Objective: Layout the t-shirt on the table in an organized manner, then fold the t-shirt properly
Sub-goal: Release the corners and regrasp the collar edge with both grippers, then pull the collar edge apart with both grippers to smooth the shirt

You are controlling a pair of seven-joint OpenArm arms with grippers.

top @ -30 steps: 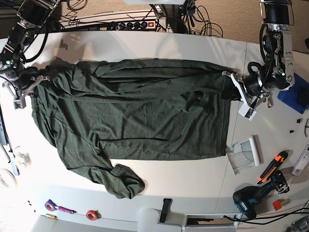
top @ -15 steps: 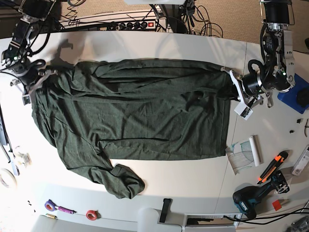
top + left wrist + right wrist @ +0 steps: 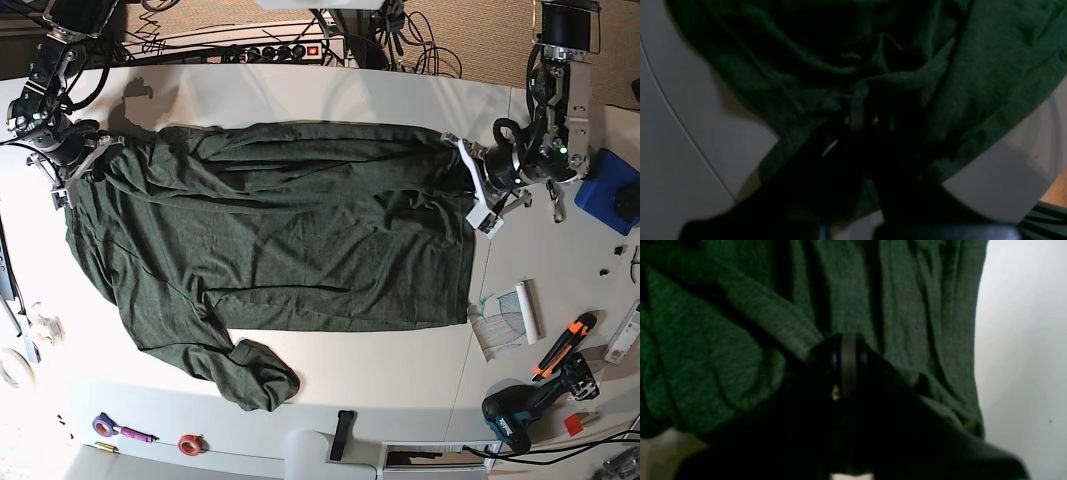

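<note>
A dark green t-shirt [image 3: 280,235] lies spread across the white table [image 3: 300,95], wrinkled along its far edge, with one sleeve [image 3: 255,375] bunched at the near left. In the base view my left gripper [image 3: 468,165] is shut on the shirt's far right corner. My right gripper [image 3: 88,158] is shut on the far left corner. The left wrist view shows dark fingers [image 3: 857,110] pinching gathered green fabric [image 3: 990,66]. Closed fingertips [image 3: 848,350] in the right wrist view are pressed into folds of the shirt [image 3: 723,350].
A power strip [image 3: 280,50] and cables lie along the far edge. At the right are a blue pad [image 3: 605,195], a paper roll [image 3: 510,315], an orange knife [image 3: 565,340] and a drill [image 3: 525,410]. Tape rolls [image 3: 190,443] and a black bar [image 3: 343,435] sit at the near edge.
Both arms have moved toward the far edge of the table, still holding the shirt's corners. The left gripper also shifted inward, slackening the right hem.
</note>
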